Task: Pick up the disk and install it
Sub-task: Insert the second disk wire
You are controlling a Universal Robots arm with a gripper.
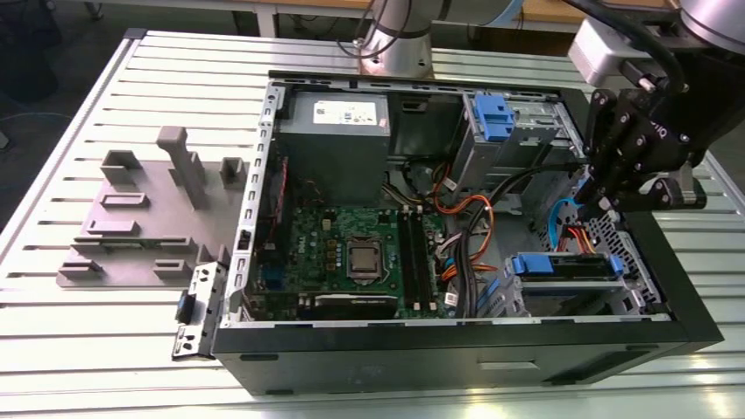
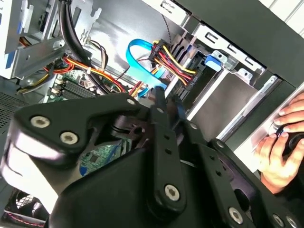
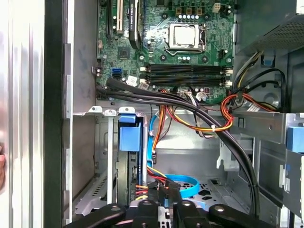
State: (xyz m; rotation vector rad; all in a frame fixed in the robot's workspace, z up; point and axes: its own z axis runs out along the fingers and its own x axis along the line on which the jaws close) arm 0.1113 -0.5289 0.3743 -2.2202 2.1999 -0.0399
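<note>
- Exterior view: open PC case [image 1: 466, 336] lies on its side on a slatted table [image 1: 70, 349]. Motherboard [image 1: 349, 244] sits mid-case, grey power supply [image 1: 331, 131] at the far end.
- Disk [image 1: 564, 265] lies in the lower drive bay, in the case corner nearest the camera on the exterior view's right. Its blue carrier and end tab face up. Can't tell if it's fully seated.
- First wrist view: the disk's blue tab [image 3: 129, 137] shows edge-on in the bay slot, w/ metal bay walls either side.
- Gripper [image 1: 599, 208] hangs inside the case just above that bay. Fingers sit close together w/ nothing seen between them. It holds nothing and is apart from the disk.
- Both wrist views: gripper tips [image 2: 167, 102] [image 3: 167, 192] are right by a looped blue data cable [image 3: 185, 183] and a red-yellow-black power lead bundle [image 2: 173, 64]. Contact w/ them can't be judged.
- Judgement: snagging cables is the main risk. Keep the tips clear of the loop and line up square w/ the blue tab before closing in.
- Judgement: grip on the carrier's blue plastic, not the drive face, and keep the disk level w/ the bay rails so it doesn't jam.
- A separate blue bracket [image 1: 494, 118] on the far bay isn't the target.
- Second wrist view: a person's hand [image 2: 285, 152] rests outside the case wall, well apart from the gripper.
</note>
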